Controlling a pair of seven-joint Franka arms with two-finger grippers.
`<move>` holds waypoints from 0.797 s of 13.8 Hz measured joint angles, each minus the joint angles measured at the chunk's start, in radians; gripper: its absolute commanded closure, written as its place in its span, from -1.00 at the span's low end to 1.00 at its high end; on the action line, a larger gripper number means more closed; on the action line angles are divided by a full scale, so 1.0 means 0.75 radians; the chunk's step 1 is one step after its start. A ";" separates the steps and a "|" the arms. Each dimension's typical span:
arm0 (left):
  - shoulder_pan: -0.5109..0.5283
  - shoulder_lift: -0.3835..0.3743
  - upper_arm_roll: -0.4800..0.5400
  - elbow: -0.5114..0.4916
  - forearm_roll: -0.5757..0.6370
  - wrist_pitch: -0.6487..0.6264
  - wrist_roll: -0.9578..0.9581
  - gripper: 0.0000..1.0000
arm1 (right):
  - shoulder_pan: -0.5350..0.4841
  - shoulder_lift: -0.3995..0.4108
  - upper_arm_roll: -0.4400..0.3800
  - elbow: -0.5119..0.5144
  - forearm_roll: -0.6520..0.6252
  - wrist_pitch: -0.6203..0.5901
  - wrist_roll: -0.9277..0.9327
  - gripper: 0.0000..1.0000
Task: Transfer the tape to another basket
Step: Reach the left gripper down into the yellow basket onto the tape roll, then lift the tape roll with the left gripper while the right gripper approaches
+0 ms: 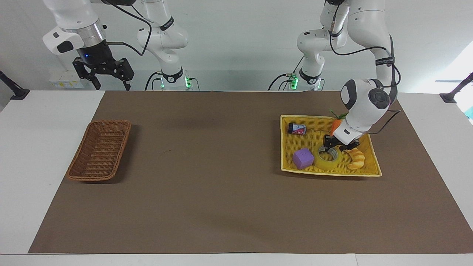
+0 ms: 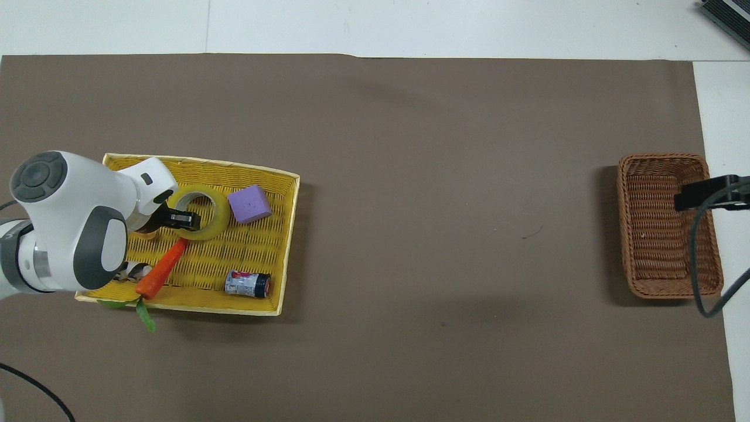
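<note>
The yellow tape roll [image 1: 328, 159] lies flat in the flat yellow tray [image 1: 330, 173], between a purple cube and a croissant. My left gripper [image 1: 337, 146] is open and low over the tape's edge nearer the robots, with its fingers down at the rim. In the overhead view the left gripper [image 2: 176, 218] covers part of the tape [image 2: 212, 206], one finger over the hole. The brown wicker basket [image 1: 99, 149] stands empty at the right arm's end of the table. My right gripper [image 1: 103, 74] is open and waits raised over the basket's [image 2: 668, 225] outer edge.
In the tray [image 2: 290, 234] also lie a purple cube [image 1: 303, 158], a croissant [image 1: 356, 159], an orange carrot [image 2: 161, 269] and a small can [image 1: 296, 128]. A brown mat [image 1: 221, 177] covers the table between the tray and the basket.
</note>
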 measured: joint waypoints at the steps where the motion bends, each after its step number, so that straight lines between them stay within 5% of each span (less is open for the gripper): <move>1: 0.000 0.001 0.000 -0.018 0.000 0.028 -0.002 0.19 | 0.000 0.000 0.000 0.000 0.000 0.000 0.000 -1.00; 3: 0.000 0.015 0.001 -0.051 0.000 0.066 -0.003 0.98 | 0.000 0.000 0.000 0.000 0.000 0.000 0.000 -1.00; 7: 0.000 0.019 0.005 -0.029 -0.009 0.045 -0.003 1.00 | 0.000 0.000 0.000 -0.002 0.000 0.000 0.000 -1.00; 11: 0.000 0.037 0.008 0.125 -0.009 -0.156 -0.003 1.00 | 0.000 0.000 0.000 -0.002 0.000 0.000 0.000 -1.00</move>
